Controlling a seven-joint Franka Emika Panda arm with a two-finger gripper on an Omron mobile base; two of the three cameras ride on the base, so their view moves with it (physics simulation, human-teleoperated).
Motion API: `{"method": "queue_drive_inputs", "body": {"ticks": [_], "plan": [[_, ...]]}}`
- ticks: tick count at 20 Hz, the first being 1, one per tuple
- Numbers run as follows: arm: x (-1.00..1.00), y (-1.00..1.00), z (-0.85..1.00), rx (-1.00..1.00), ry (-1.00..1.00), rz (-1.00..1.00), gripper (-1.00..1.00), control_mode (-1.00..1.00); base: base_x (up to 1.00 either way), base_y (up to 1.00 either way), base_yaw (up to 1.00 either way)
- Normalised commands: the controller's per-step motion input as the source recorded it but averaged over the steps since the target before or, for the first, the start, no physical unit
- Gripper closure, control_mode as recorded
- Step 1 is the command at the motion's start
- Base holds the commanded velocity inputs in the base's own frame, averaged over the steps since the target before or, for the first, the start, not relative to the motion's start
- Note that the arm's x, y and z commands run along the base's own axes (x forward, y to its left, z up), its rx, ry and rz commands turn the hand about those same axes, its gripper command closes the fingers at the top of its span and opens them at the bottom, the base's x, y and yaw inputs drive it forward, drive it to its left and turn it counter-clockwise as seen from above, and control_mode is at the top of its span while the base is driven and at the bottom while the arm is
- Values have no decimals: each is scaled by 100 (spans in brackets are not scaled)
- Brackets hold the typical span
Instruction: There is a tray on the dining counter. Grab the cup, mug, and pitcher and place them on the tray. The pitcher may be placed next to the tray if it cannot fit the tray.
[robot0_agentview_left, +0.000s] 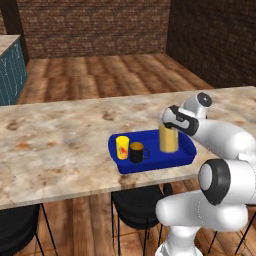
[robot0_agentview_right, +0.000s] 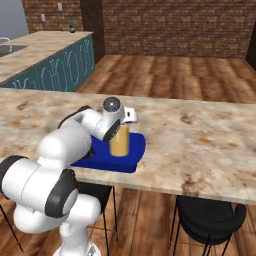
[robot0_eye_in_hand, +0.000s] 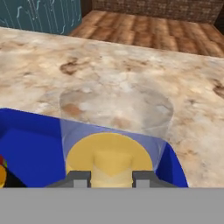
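Claw sits at the top of the pitcher, its two dark fingertips narrowly spread on either side of the handle and pinching it. The pitcher, clear glass with orange-yellow liquid, stands upright inside the blue tray, at its right end in the left base view. At the tray's other end the yellow cup and the black mug stand upright, just beside each other, cup to the left. The tray lies on the marbled bench near its front edge, above black stools.
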Motion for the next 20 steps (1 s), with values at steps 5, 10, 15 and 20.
{"method": "queue_drive_inputs", "body": {"ticks": [5, 10, 15, 20], "plan": [[25, 0, -3, 0, -4, 0, 100, -100, 0, 0, 0], [1, 0, -16, 0, -7, 0, 100, -100, 0, 0, 0], [0, 0, -20, 0, -11, 0, 100, -100, 0, 0, 0], [0, 0, -4, 0, -1, 0, 100, -100, 0, 0, 0]]}}
